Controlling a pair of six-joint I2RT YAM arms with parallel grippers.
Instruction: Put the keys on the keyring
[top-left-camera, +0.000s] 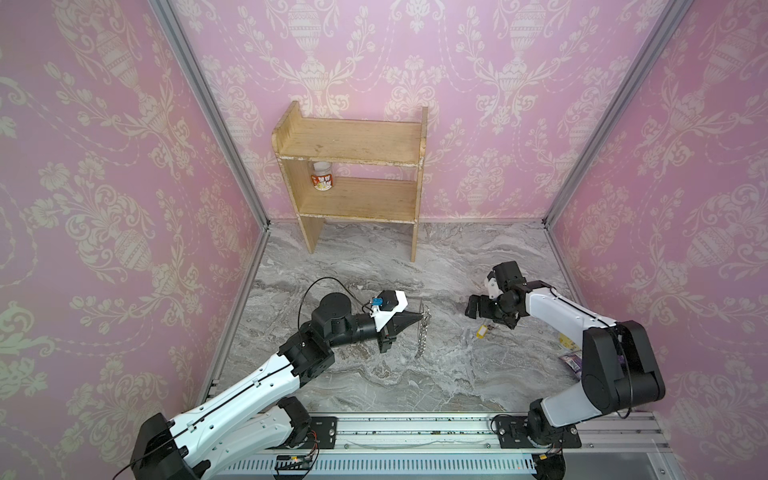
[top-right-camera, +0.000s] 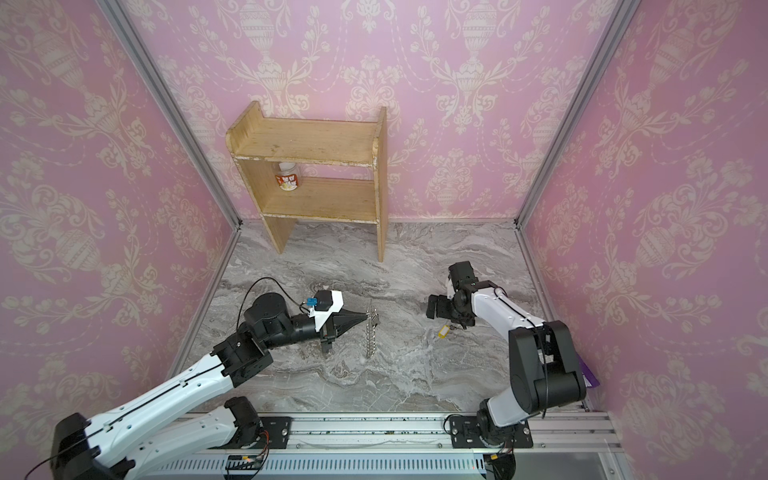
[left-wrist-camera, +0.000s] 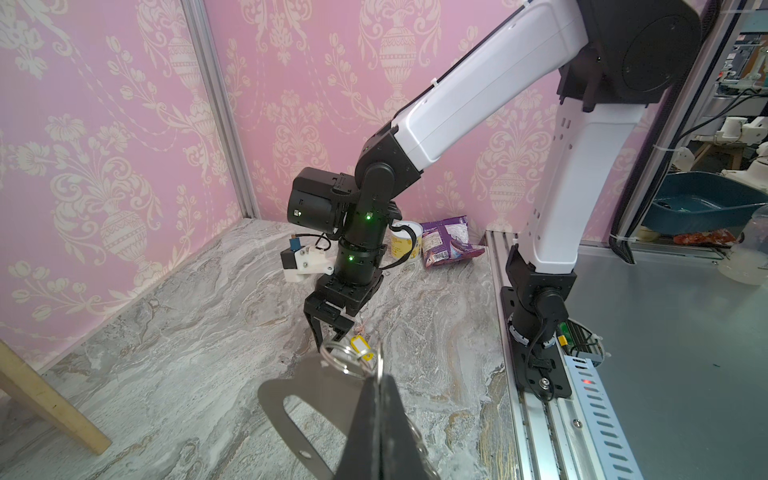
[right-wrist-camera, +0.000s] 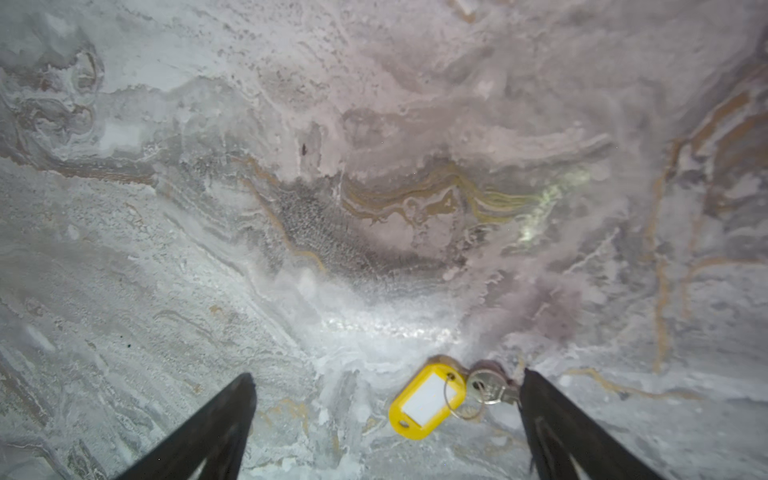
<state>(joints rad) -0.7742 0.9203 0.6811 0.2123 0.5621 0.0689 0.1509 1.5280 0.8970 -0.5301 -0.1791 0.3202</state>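
The keyring (left-wrist-camera: 316, 395) is a flat grey plate with a handle slot and metal split rings (left-wrist-camera: 345, 358) along one edge. My left gripper (left-wrist-camera: 380, 380) is shut on its ringed edge and holds it upright, edge-on in both top views (top-left-camera: 424, 332) (top-right-camera: 371, 334). One of the keys, a yellow tag (right-wrist-camera: 426, 401) joined by a ring to a small metal key (right-wrist-camera: 490, 386), lies on the marble right of centre (top-left-camera: 482, 331). My right gripper (right-wrist-camera: 386, 374) points down over it, open, with the tag between its fingers; the key's blade reaches one finger (right-wrist-camera: 540, 407).
A wooden shelf (top-left-camera: 353, 166) with a small jar (top-left-camera: 322, 176) stands against the back wall. A purple packet (left-wrist-camera: 449, 241) and a yellow-white cup (left-wrist-camera: 405, 245) lie by the right wall behind my right arm. The metal rail (top-left-camera: 415, 432) runs along the front edge.
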